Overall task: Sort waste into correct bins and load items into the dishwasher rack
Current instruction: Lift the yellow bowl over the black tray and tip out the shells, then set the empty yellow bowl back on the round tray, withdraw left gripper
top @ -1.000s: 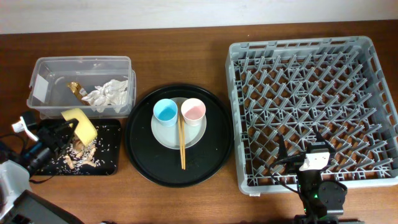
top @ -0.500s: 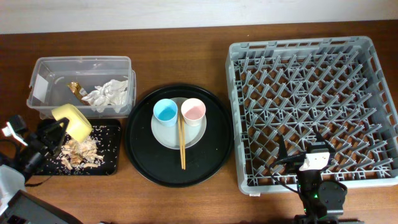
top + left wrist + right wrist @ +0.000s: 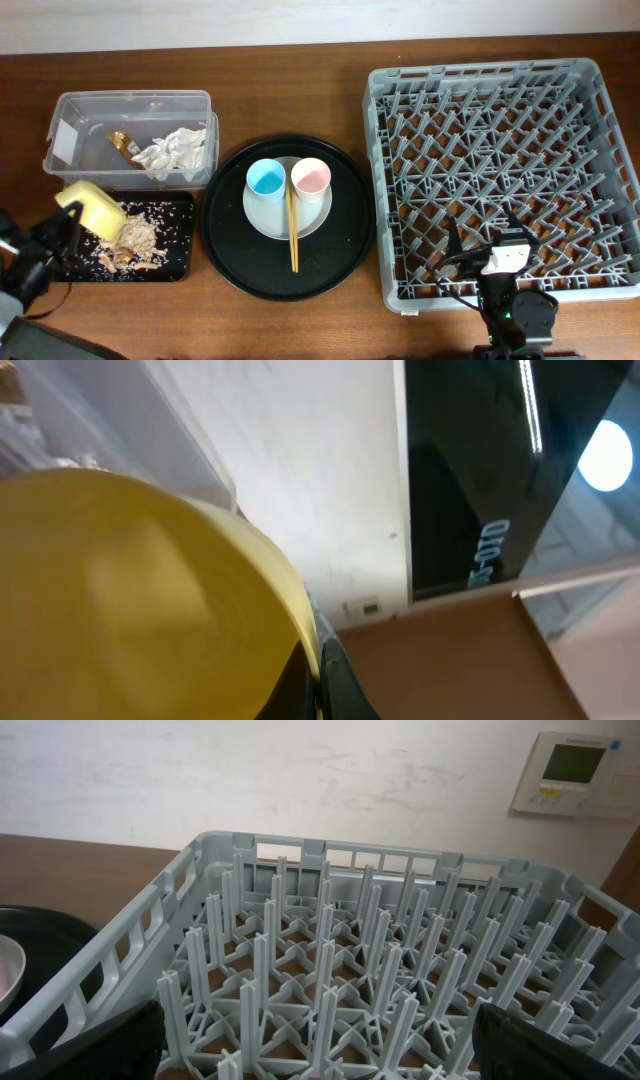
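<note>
Holds the yellow bowl (image 3: 90,208) in the left jaws, clenched at its edge and tipped on its side just ahead of them, over the nearest corner of the shallow black tray (image 3: 178,255). Shows tan food scraps (image 3: 135,240) heaped on that tray right beside the bowl, with crumbs scattered farther out from the jaws. Risks shedding clinging crumbs onto the surface (image 3: 300,90) by swinging the tilted bowl past the tray's rim too soon. Cannot confirm any scraps inside from the left wrist view, filled as it is by the yellow inner wall. Risks a slip too, given a smooth curved wall and a thin pinch. With a fast swing toward the dishwasher rack (image 3: 500,150), well across from the left jaws, could drop the bowl onto the round black tray (image 3: 225,260) and knock the light-blue cup (image 3: 266,180), pink cup (image 3: 311,180) or chopsticks (image 3: 292,235) off the plate (image 3: 265,215). Has the right jaws spread wide and empty at the rack's near rim, pegs directly ahead; could snag those on a low forward sweep.
</note>
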`<action>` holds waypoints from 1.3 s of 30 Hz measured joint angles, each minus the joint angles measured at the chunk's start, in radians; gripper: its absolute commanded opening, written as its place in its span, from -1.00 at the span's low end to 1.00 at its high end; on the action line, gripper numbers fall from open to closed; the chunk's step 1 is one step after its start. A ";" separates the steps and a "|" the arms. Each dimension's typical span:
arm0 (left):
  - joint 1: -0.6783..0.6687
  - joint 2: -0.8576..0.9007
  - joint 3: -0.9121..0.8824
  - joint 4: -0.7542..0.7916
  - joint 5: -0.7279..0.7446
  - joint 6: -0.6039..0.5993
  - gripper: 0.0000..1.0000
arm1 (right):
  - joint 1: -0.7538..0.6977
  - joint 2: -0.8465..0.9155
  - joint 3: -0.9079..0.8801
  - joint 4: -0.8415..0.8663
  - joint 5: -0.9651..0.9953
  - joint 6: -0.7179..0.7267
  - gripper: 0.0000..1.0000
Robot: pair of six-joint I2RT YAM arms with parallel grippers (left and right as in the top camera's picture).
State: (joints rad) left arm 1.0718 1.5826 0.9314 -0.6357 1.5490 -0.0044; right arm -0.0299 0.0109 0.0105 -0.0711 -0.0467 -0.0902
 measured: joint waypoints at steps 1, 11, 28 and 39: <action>0.005 0.000 0.000 -0.009 0.000 -0.001 -1.00 | 0.000 0.000 0.000 0.000 0.000 0.000 0.97; -0.210 0.006 0.000 0.000 -0.029 0.043 -0.99 | 0.000 0.000 0.000 0.000 0.000 0.000 0.97; -1.542 -0.103 0.007 -0.228 -1.411 -0.272 -0.88 | 0.000 0.000 0.000 0.000 0.000 -0.001 0.97; -1.642 -0.100 -0.015 -0.265 -1.609 -0.393 0.24 | 0.000 0.000 0.000 0.000 0.000 0.000 0.97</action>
State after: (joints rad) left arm -0.5701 1.4830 0.9161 -0.9009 -0.0601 -0.3973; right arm -0.0299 0.0109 0.0109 -0.0711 -0.0467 -0.0902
